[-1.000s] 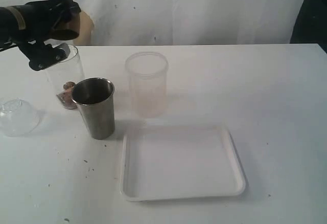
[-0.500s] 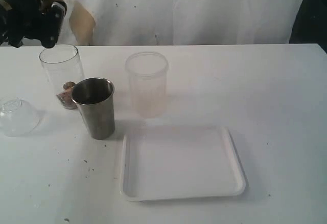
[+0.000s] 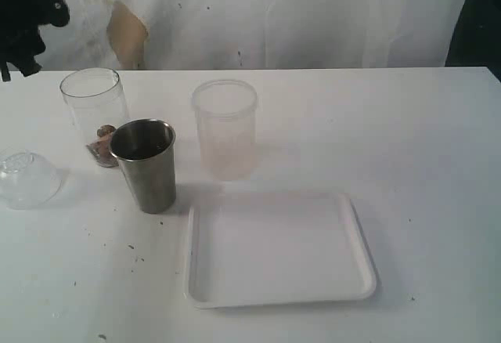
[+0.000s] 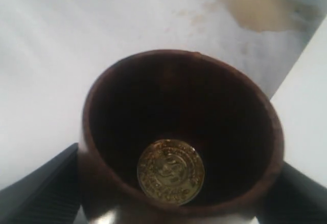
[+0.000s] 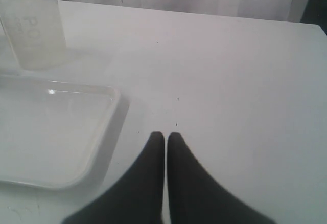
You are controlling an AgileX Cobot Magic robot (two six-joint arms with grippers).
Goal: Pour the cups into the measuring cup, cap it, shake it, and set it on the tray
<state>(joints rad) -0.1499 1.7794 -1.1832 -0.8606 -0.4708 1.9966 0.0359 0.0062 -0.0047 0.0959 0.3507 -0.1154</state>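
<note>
Fig.: Left hand (image 3: pixel 30 16), up behind measuring cup (image 3: pixel 94 114), jaws wide round brown cup (image 4: pixel 179 106); gold disc (image 4: pixel 170 172) w/in. Right hand (image 5: pixel 166 138) pinched shut, empty. Risks: disc left unpoured; steel tumbler (image 3: pixel 145 164), just beside measuring cup, knocked on approach.

The letters "PO" can be read on the clear plastic cup; the gold coin (image 4: pixel 171 172) inside the brown cup (image 4: pixel 179 93) shows only a blurred embossed design.
</note>
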